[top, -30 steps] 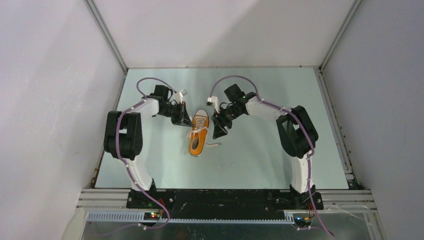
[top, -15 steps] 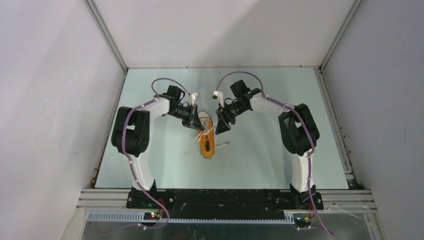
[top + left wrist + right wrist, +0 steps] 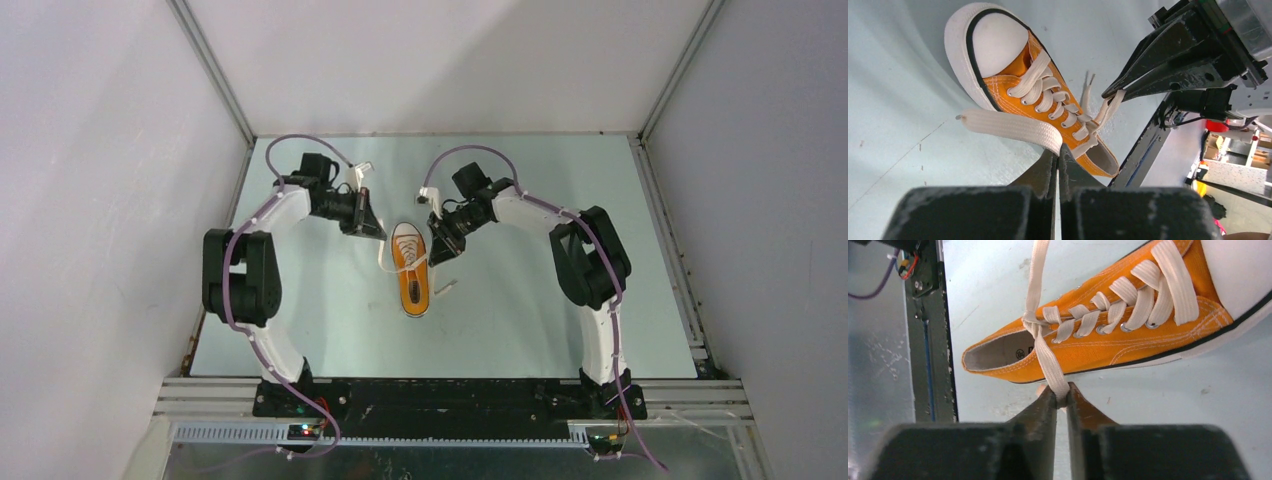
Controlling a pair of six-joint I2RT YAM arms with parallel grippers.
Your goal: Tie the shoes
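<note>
One orange shoe (image 3: 411, 275) with a white toe cap lies mid-table, toe pointing away from the arm bases. My left gripper (image 3: 374, 230) sits just left of the toe, shut on a flat white lace (image 3: 1008, 126) that folds into its tips (image 3: 1058, 150). At the shoe's right side my right gripper (image 3: 437, 254) is shut on the other lace (image 3: 1050, 367). That lace runs taut from a crossing at the top eyelets down to its tips (image 3: 1062, 396). The orange shoe (image 3: 1108, 345) fills the right wrist view, and the held lace runs up out of the frame.
The pale green table (image 3: 540, 320) is boxed in by white walls and aluminium corner posts (image 3: 215, 75). A dark rail (image 3: 450, 390) with both arm bases runs along the near edge. Both arms arch over the table's back half.
My right gripper has closed on its lace. The left arm swung left and back, drawing its lace out. The shoe shifted right and straightened over the last second.
</note>
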